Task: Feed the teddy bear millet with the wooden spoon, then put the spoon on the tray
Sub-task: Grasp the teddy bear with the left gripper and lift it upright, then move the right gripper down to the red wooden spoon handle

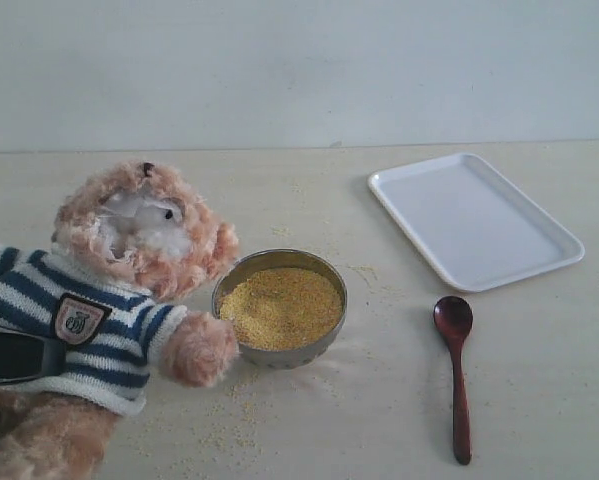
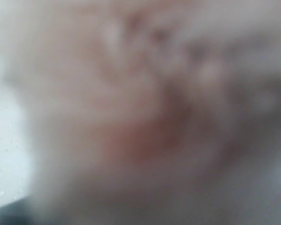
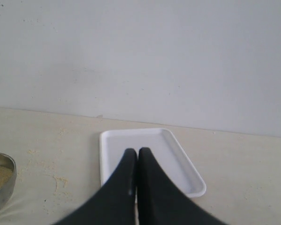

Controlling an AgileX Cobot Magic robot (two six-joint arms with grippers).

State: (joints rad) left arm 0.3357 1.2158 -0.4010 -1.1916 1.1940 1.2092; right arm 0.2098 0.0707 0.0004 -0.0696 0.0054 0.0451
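1. Right gripper [image 3: 137,152]: fingers pressing together, holding nothing. Holding still like this, it is well clear of the wooden spoon [image 1: 457,370], which is lying right of the bowl [image 1: 279,357] on the bench [image 1: 379,410].
2. Left gripper [image 1: 19,357]: seemingly clamping the teddy bear [image 1: 144,235] left of the bowl. The paw is touching the rim and risking spilling millet [image 1: 282,305].

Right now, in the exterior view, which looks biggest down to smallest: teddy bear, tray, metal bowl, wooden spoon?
1. teddy bear, though it sits near the camera and is partly cut off, so its lead is unsure
2. tray
3. metal bowl
4. wooden spoon, longer than the bowl is wide but far slimmer
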